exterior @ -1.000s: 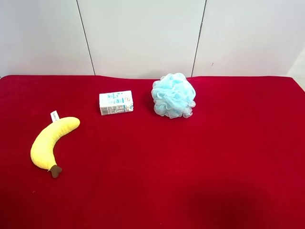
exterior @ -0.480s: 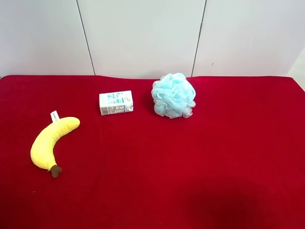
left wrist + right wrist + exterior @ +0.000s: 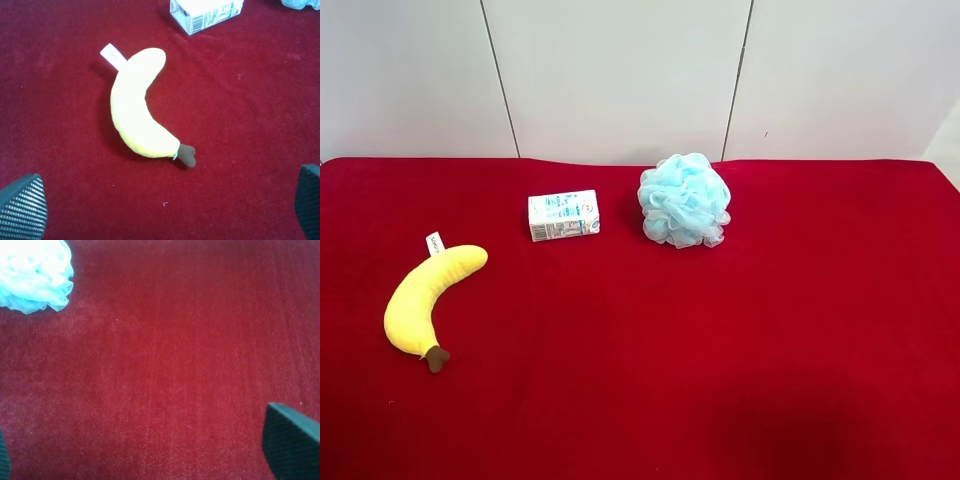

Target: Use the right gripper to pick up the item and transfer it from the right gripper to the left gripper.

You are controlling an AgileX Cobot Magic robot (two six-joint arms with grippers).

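The yellow plush banana (image 3: pixel 425 297) lies flat on the red cloth at the exterior high view's left, with its brown stem tip (image 3: pixel 437 358) toward the front and its white tag (image 3: pixel 435 243) toward the back. It also shows in the left wrist view (image 3: pixel 136 117), well ahead of my left gripper (image 3: pixel 165 205). That gripper is open and empty, with its fingertips (image 3: pixel 22 207) at the frame's corners. My right gripper (image 3: pixel 147 455) is open and empty over bare red cloth, and the banana is out of its view. Neither arm shows in the exterior high view.
A small white printed carton (image 3: pixel 563 215) lies behind the banana and shows in the left wrist view (image 3: pixel 205 12). A light-blue mesh pouf (image 3: pixel 685 200) sits beside it and shows in the right wrist view (image 3: pixel 34 274). A white panelled wall (image 3: pixel 620 75) bounds the table's back.
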